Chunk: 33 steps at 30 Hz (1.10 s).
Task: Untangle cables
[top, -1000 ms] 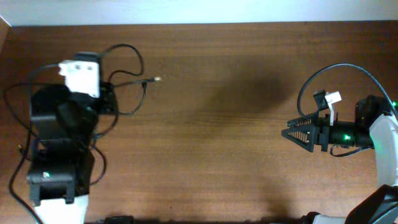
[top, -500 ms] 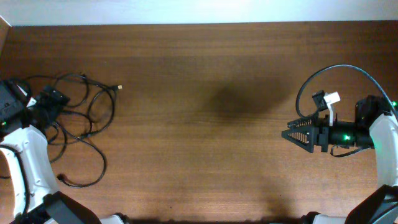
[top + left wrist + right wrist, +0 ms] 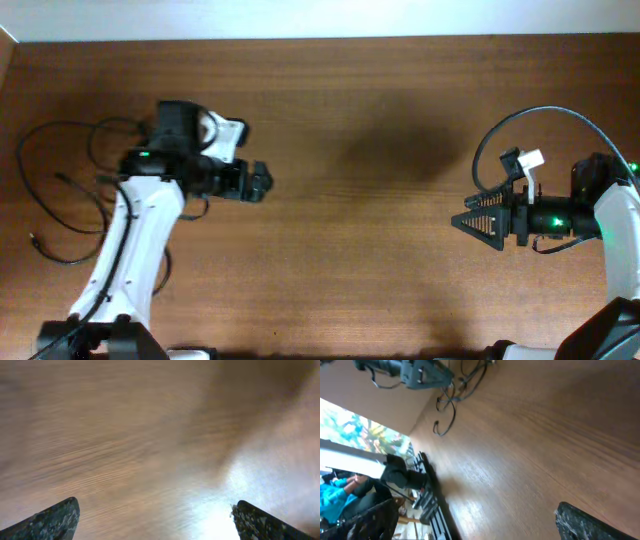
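Note:
The cables (image 3: 72, 186) lie as thin black loops on the wood at the far left, with a small plug end near the left edge. My left gripper (image 3: 256, 182) is to the right of them and apart from them. In the left wrist view the left gripper (image 3: 155, 521) is open, with only bare wood between its fingertips (image 3: 55, 520). My right gripper (image 3: 466, 222) is at the far right, pointing left, open and empty. The right wrist view shows the right gripper (image 3: 477, 522) over bare wood, and the cables (image 3: 451, 391) far off at the top.
The wooden table (image 3: 360, 250) runs the full width, with a pale wall along its far edge. The left arm (image 3: 135, 235) stretches from the front edge over part of the cable loops. Thick black wires (image 3: 540, 115) arch over the right arm.
The left arm has swung from the far left edge towards the middle, away from the cables, with its gripper open. The cables lie in a different spread. The right jaws stand slightly wider.

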Tool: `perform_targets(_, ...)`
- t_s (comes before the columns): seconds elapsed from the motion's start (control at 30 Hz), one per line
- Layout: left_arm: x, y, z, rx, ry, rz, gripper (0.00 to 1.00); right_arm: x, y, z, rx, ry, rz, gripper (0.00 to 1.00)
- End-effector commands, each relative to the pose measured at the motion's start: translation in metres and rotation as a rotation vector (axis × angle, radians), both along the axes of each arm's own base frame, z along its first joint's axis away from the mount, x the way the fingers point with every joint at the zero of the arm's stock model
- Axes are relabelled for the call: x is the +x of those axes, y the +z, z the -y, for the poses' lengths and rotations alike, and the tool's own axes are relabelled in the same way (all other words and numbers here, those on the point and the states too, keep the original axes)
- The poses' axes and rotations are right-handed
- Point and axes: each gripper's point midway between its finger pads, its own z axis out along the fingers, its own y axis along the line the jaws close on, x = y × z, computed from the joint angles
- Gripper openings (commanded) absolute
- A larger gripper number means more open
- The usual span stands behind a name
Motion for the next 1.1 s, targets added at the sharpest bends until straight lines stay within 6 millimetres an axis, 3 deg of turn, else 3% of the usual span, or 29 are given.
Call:
perform_targets(0.0,-0.007,0.001,0.031,0.012,-0.122,0.012,0.99,-0.01,-0.015,0.01,-0.137,0.043,-0.02,0.99)
perform_targets(0.1,-0.008,0.001,0.034,0.012,-0.13,0.012,0.99,-0.032,-0.049,0.036,-0.38,0.128,-0.123,0.99)
perform_targets(0.23,-0.008,0.001,0.034,0.012,-0.13,0.012,0.99,-0.049,-0.068,0.062,-0.57,0.195,-0.203,0.99)
perform_targets(0.9,-0.008,0.002,0.034,0.012,-0.13,0.014,0.99,-0.049,-0.068,0.062,-0.57,0.195,-0.203,0.99)
perform_targets(1.0,-0.011,0.022,0.034,0.008,-0.13,0.077,0.99,-0.049,-0.068,0.062,-0.57,0.195,-0.204,0.99)
perform_targets(1.07,-0.017,0.047,0.037,0.003,-0.141,0.156,0.99,-0.049,-0.068,0.062,-0.57,0.195,-0.204,0.99)
